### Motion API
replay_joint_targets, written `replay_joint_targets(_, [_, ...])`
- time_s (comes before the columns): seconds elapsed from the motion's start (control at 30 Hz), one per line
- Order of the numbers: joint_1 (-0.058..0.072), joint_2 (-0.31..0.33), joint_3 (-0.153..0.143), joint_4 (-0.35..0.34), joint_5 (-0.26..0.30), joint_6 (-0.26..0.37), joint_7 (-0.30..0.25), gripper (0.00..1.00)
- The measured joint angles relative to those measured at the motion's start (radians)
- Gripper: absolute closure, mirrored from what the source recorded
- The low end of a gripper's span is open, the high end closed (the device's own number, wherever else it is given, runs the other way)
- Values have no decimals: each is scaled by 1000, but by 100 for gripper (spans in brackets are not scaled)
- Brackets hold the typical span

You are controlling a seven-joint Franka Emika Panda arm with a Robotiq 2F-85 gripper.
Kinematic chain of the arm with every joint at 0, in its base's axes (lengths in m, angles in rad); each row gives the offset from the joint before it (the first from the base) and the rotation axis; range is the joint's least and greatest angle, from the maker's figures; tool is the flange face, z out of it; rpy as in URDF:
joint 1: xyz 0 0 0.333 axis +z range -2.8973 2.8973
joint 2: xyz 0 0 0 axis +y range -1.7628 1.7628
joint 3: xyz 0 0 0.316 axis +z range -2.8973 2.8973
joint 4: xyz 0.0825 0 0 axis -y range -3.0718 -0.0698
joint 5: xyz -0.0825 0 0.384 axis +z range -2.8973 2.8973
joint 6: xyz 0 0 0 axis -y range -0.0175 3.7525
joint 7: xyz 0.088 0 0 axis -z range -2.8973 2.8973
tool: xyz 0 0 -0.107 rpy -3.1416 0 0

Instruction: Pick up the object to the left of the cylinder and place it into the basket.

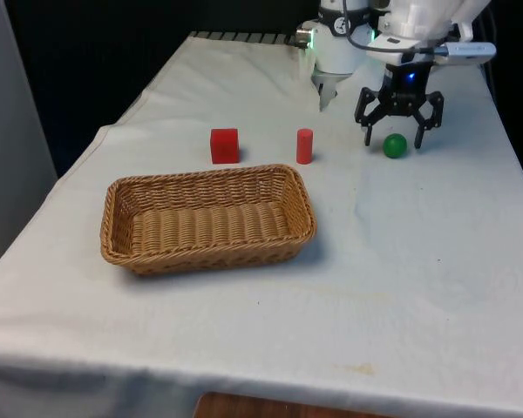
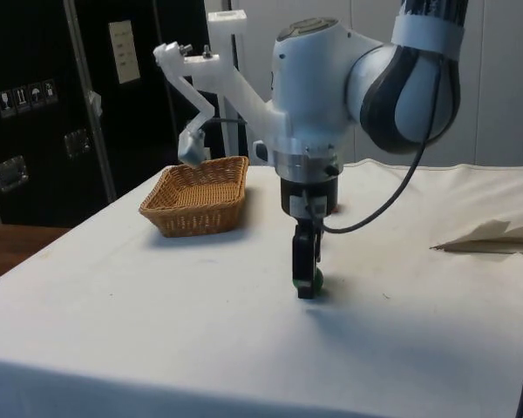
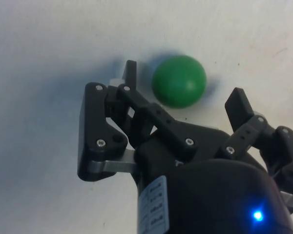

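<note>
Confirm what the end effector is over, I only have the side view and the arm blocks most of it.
Observer: A green ball. The end effector is low around it, a finger on either side.
Operator: Closed on it?
Observer: No. In the wrist view the fingers stand apart from the ball, with cloth showing between.
Operator: Where's the cylinder relative to that?
Observer: The red cylinder stands towards the front view's left of the ball, and a red cube is further left again.
Operator: Anything in the basket?
Observer: The basket holds nothing; it sits nearer the front camera than the cube and cylinder.
</note>
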Motion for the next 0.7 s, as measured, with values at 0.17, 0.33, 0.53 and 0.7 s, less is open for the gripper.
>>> replay_joint_targets(0.17, [0,31,-1,9,0,29,3,0])
replay_joint_targets(0.33, [0,32,-1,9,0,36,2,3])
replay_joint_targets(0.53, [0,32,-1,9,0,36,2,66])
replay_joint_targets(0.7, [0,27,0,9,0,36,2,100])
